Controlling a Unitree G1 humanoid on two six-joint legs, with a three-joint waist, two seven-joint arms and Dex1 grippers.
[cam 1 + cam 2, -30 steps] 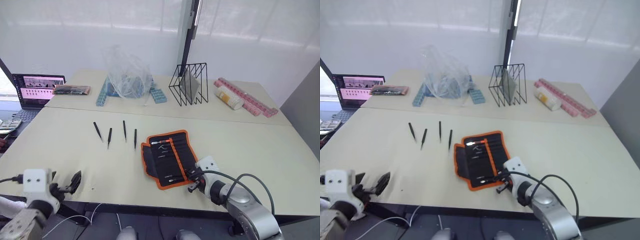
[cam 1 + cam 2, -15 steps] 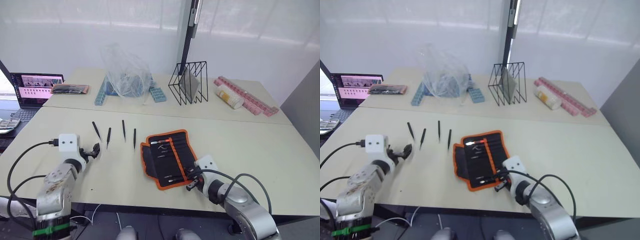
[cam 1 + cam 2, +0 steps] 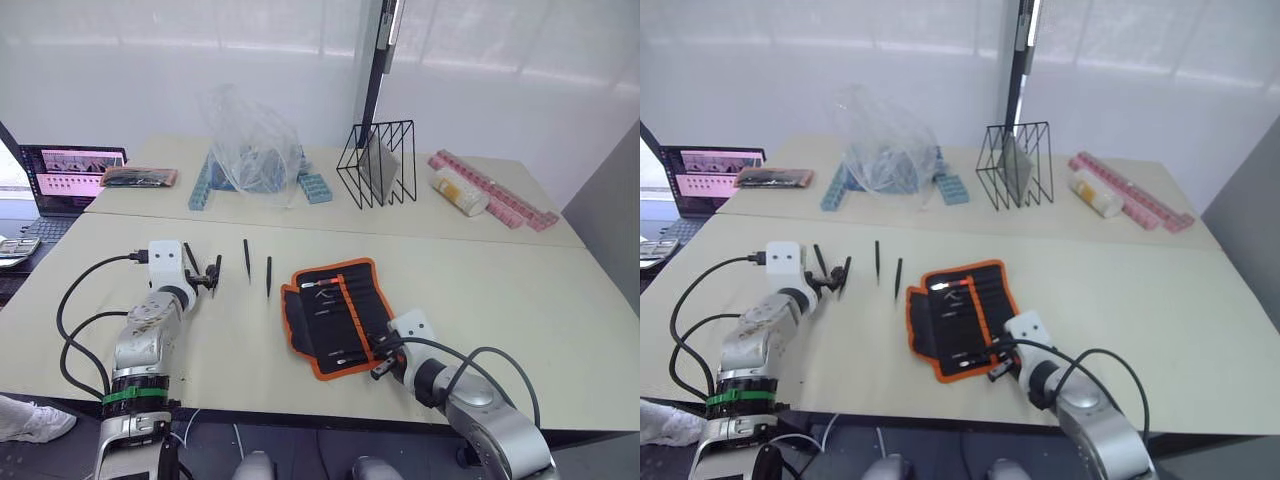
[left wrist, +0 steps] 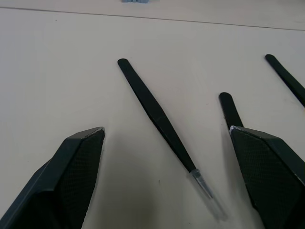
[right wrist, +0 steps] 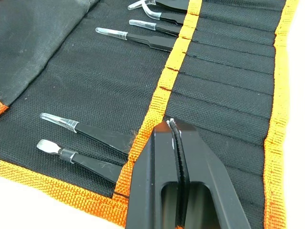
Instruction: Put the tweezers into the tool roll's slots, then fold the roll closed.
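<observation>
From the head, four tweezers [image 3: 246, 258] lie on the bench [image 3: 520, 290] left of the open tool roll [image 3: 338, 316]; left claw [image 4: 167, 157] released astride one, so centre, lower, pinch mid-shaft; right claw [image 5: 174, 136] clenched over the slots [image 5: 224, 90].

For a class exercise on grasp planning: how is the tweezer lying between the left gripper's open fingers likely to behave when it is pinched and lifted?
The tweezer looks slim, smooth and flat on the table, so it may slide or pivot rather than lift cleanly. It probably weighs little and stays stiff. Its fine capped tip seems the delicate end. The left gripper straddles it, jaws wide.
</observation>
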